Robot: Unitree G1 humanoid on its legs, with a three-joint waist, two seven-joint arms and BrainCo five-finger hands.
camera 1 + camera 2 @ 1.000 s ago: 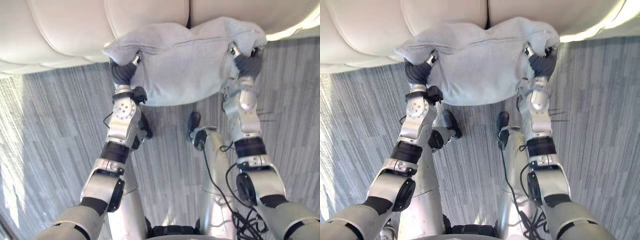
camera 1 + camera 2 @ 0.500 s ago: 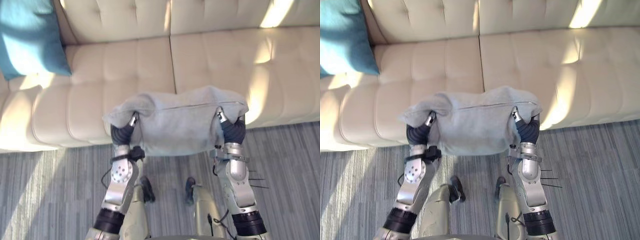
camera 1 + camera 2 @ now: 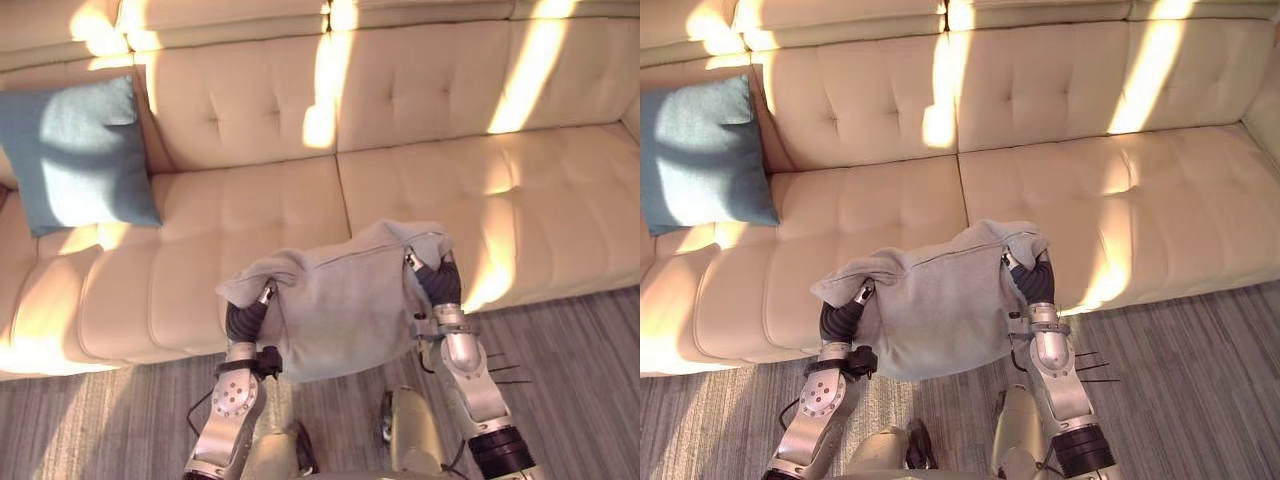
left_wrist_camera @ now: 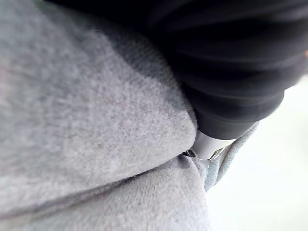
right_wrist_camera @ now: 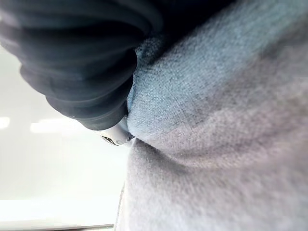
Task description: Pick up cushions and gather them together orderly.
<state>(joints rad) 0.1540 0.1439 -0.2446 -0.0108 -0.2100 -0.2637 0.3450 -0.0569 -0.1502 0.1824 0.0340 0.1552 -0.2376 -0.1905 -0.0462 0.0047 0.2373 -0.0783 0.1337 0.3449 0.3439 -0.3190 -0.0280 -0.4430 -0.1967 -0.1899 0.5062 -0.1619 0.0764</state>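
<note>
The grey cushion [image 3: 340, 310] hangs in the air over the front edge of a cream sofa [image 3: 560, 200], carried between my two hands. My left hand [image 3: 245, 320] is pushed into its upper left corner and my right hand [image 3: 440, 283] into its upper right corner. The cloth folds over both, and both are clenched on it. A blue cushion [image 3: 78, 155] leans against the sofa back at the far left, well apart. Striped grey carpet [image 3: 580, 370] lies below.

Grey cushion [image 3: 340, 310] was matt, fuzzy cloth. Sofa [image 3: 560, 190] looked smooth, leather-like, faintly glossy. Blue cushion [image 3: 80, 150] appeared matt woven fabric. Floor [image 3: 580, 340] was matt striped carpet.
</note>
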